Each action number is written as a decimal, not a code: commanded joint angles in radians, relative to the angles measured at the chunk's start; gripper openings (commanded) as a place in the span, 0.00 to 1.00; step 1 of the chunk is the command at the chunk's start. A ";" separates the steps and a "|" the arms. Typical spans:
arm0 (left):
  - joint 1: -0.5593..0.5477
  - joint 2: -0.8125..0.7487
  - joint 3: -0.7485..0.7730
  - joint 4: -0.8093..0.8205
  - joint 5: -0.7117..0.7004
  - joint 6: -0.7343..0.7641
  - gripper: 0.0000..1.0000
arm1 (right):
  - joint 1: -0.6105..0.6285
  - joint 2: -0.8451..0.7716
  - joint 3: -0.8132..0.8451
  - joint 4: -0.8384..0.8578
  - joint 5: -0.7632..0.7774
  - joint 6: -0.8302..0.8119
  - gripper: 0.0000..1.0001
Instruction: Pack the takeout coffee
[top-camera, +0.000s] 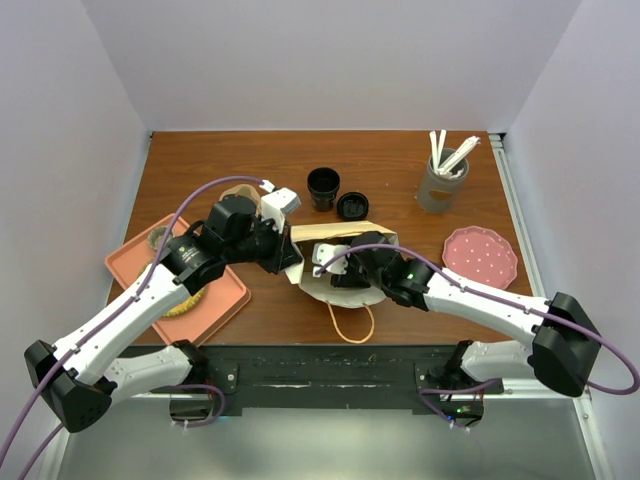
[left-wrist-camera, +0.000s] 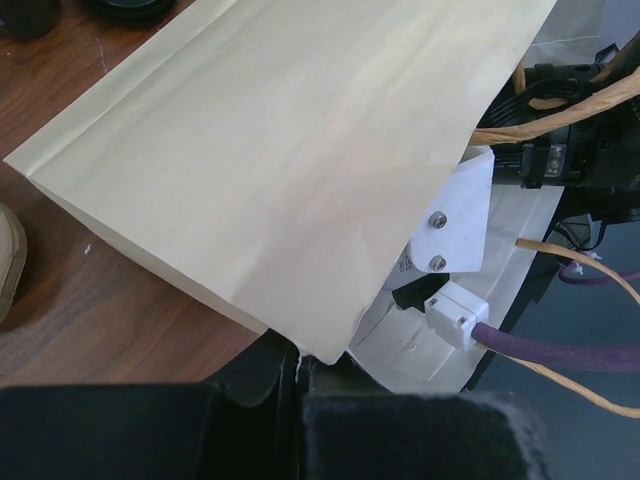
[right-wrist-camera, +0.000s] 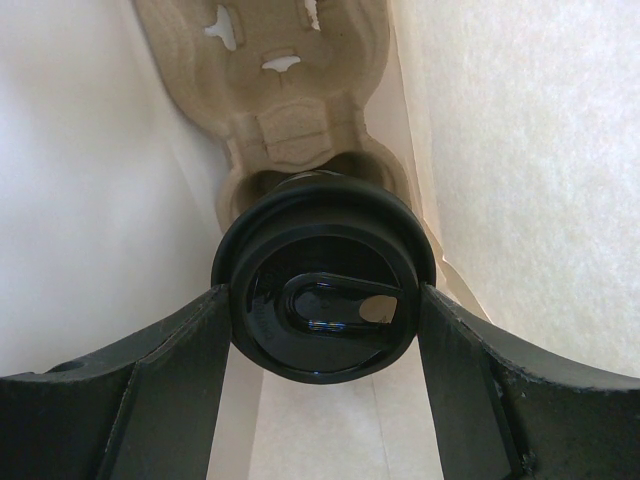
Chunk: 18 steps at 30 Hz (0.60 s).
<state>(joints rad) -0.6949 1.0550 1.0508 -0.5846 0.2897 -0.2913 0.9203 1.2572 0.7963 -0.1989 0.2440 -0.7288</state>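
Centre frame, inside cream paper bag (top-camera: 340, 232) on brown wood table (top-camera: 400, 170): black lidded takeout cup (right-wrist-camera: 325, 280), lid facing R wrist cam, axis into bag. R gripper (right-wrist-camera: 325, 300) clamps lid; L gripper (left-wrist-camera: 300, 375) pinches bag edge. Pale walls (top-camera: 330, 60).

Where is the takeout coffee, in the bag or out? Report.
Inside: paper bag walls flank the takeout coffee, held in the right claw at a pulp carrier.

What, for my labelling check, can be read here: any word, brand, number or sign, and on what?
None readable.
Small grey mark on the white bracket: too blurred.
Raised marks on the takeout coffee lid: too faint.
The paper bag and pulp carrier: no print visible.
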 joint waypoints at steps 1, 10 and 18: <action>-0.003 -0.012 0.009 0.068 0.054 0.014 0.00 | -0.008 0.021 -0.016 0.036 -0.020 0.039 0.53; -0.003 -0.004 0.021 0.060 0.057 -0.006 0.00 | -0.011 0.021 -0.049 0.111 0.017 0.068 0.47; -0.003 0.000 0.015 0.058 0.058 -0.014 0.00 | -0.020 0.001 -0.060 0.171 0.058 0.084 0.47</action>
<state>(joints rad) -0.6945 1.0561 1.0508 -0.5842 0.2958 -0.2943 0.9134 1.2583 0.7490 -0.0883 0.2790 -0.7017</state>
